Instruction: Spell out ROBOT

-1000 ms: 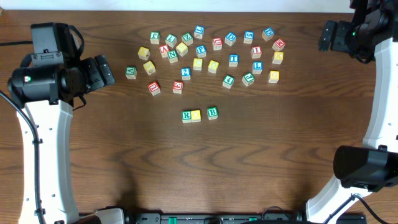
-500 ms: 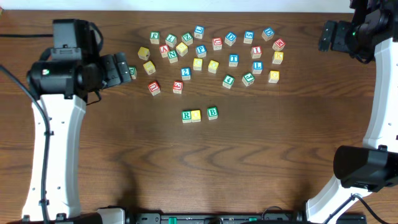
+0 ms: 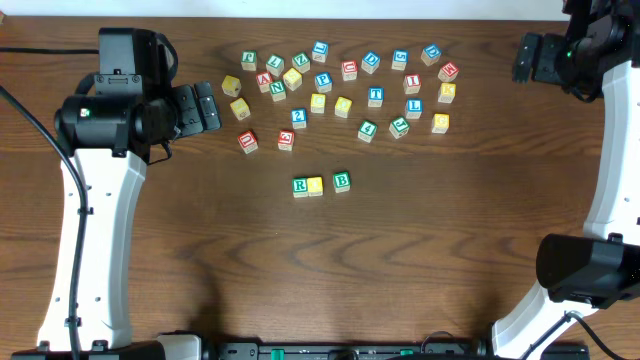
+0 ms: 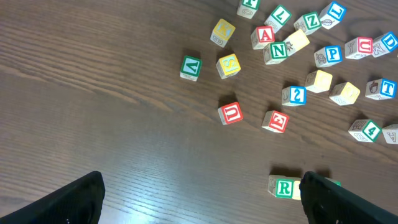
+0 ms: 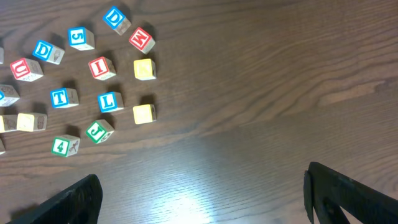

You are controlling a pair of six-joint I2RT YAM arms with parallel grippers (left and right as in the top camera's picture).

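Green R (image 3: 300,186), a yellow cube (image 3: 316,185) touching it and green B (image 3: 342,181) just beside form a row mid-tabletop (image 3: 450,250). Second O and T are not yet placed. Blue T (image 3: 375,96) and a spare yellow cube (image 3: 343,105) lie among the loose cubes (image 3: 323,82) behind. The left hand (image 3: 213,108) hovers wide open at their left edge. The right hand (image 3: 522,58) is wide open, well apart. The next move probably calls for a yellow cube set right of B.

The table (image 3: 420,260) is dark, grained wood with a soft sheen. The cubes (image 3: 300,186) are pale wood with painted, matt faces. The arms (image 3: 95,230) have smooth white and black casing that looks like plastic.
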